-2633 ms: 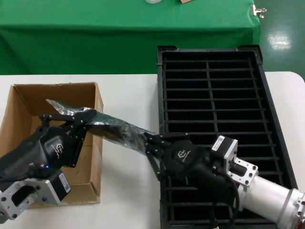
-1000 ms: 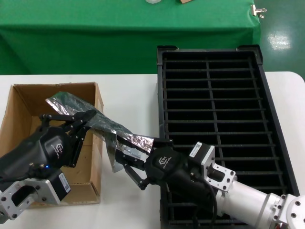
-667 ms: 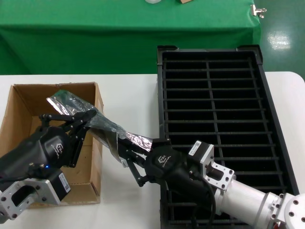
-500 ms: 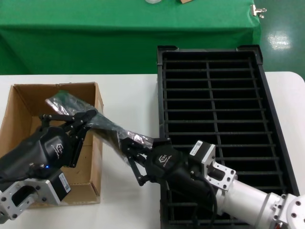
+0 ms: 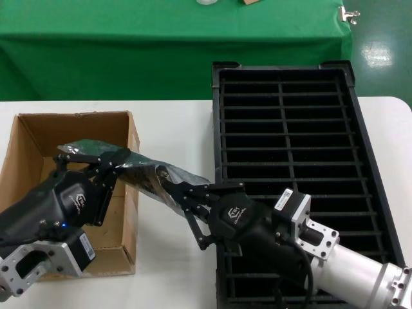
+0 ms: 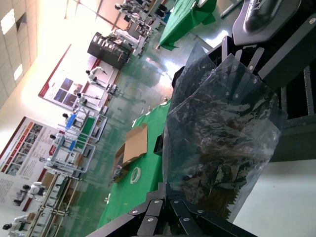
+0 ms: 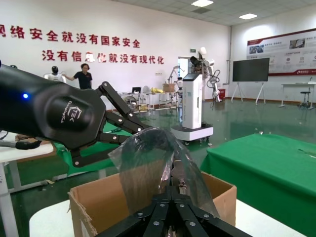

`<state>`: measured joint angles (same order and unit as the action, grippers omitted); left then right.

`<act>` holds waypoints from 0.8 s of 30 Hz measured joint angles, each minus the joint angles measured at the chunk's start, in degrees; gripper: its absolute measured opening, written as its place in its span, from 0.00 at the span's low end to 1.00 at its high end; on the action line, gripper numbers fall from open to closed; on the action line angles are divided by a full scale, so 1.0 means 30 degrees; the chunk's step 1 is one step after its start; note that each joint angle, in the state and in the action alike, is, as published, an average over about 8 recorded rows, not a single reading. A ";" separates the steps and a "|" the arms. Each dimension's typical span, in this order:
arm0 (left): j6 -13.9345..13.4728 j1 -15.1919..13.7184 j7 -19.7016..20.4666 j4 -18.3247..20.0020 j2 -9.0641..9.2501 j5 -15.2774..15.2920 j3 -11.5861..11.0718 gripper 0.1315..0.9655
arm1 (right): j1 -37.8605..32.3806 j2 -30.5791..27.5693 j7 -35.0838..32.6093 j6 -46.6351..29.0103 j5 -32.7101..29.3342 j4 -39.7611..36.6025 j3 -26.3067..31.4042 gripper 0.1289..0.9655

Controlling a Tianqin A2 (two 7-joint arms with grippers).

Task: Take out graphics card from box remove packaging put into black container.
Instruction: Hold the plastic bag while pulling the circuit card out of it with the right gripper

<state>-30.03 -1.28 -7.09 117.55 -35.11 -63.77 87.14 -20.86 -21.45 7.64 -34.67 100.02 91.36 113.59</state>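
The packaging (image 5: pixel 145 172), a dark silvery bag, hangs stretched between my two grippers over the box's right wall and the white table. My left gripper (image 5: pixel 120 158) is shut on its end above the box (image 5: pixel 31 132). My right gripper (image 5: pixel 170 185) is shut on the bag nearer the black container (image 5: pixel 362 149). In the left wrist view the jaws (image 6: pixel 168 187) pinch the bag (image 6: pixel 222 123), and no graphics card shows inside it. In the right wrist view the jaws (image 7: pixel 174 183) pinch the bag (image 7: pixel 148 158), with the left gripper (image 7: pixel 129 127) and the box (image 7: pixel 106 202) beyond.
A green-covered table (image 5: pixel 174 51) stands behind the white table (image 5: pixel 170 122). The container's slots are empty in view. The right arm's body lies over the container's near part.
My right gripper let go of the bag's end, moved left along the bag and shut on it again. The bag is still crumpled and sags a little more. The left gripper stayed.
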 joint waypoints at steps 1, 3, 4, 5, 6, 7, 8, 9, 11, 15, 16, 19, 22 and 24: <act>0.0000 0.0000 0.0000 0.0000 0.0000 0.0000 0.0000 0.01 | 0.0016 0.0001 -0.0008 0.0027 -0.0008 -0.0006 0.0000 0.01; 0.0000 0.0000 0.0000 0.0000 0.0000 -0.0001 0.0000 0.01 | 0.0023 0.0042 -0.0040 0.0077 -0.0026 -0.0089 0.0017 0.01; 0.0000 0.0000 0.0000 0.0000 0.0000 -0.0002 0.0000 0.01 | 0.0017 0.0077 -0.0062 0.0099 -0.0035 -0.0155 0.0031 0.01; 0.0001 0.0000 0.0000 0.0000 0.0000 -0.0002 0.0000 0.01 | 0.0005 0.0116 -0.0087 0.0117 -0.0043 -0.0232 0.0047 0.01; 0.0001 0.0000 0.0000 0.0000 0.0000 -0.0002 0.0000 0.01 | -0.0010 0.0160 -0.0116 0.0135 -0.0051 -0.0319 0.0065 0.01; 0.0001 0.0000 0.0000 0.0000 0.0000 -0.0002 0.0000 0.01 | -0.0028 0.0204 -0.0145 0.0151 -0.0061 -0.0409 0.0084 0.01; 0.0001 0.0000 0.0000 0.0000 0.0000 -0.0002 0.0000 0.01 | -0.0047 0.0246 -0.0173 0.0167 -0.0073 -0.0495 0.0102 0.01; 0.0001 0.0000 0.0000 0.0000 0.0000 -0.0002 0.0000 0.01 | -0.0066 0.0286 -0.0200 0.0185 -0.0088 -0.0582 0.0121 0.01; 0.0001 0.0000 0.0000 0.0000 0.0000 -0.0001 0.0000 0.01 | -0.0101 0.0362 -0.0255 0.0223 -0.0131 -0.0756 0.0163 0.01; 0.0001 0.0000 0.0000 0.0000 0.0000 0.0001 0.0000 0.01 | -0.0158 0.0508 -0.0367 0.0314 -0.0232 -0.1085 0.0243 0.01; 0.0001 0.0000 0.0000 0.0000 0.0000 0.0001 0.0000 0.01 | -0.0174 0.0547 -0.0396 0.0339 -0.0256 -0.1164 0.0259 0.01; 0.0001 0.0000 0.0000 0.0000 -0.0001 0.0000 0.0000 0.01 | -0.0223 0.0660 -0.0488 0.0402 -0.0302 -0.1375 0.0287 0.01; 0.0001 0.0000 0.0000 0.0000 -0.0001 0.0000 0.0000 0.01 | -0.0268 0.0751 -0.0575 0.0437 -0.0313 -0.1521 0.0293 0.02; 0.0001 0.0000 0.0000 0.0000 -0.0001 0.0000 0.0000 0.01 | -0.0291 0.0796 -0.0627 0.0443 -0.0306 -0.1579 0.0291 0.04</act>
<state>-30.02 -1.28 -7.09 117.55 -35.12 -63.77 87.14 -21.74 -19.06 5.76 -33.34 99.10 86.62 114.46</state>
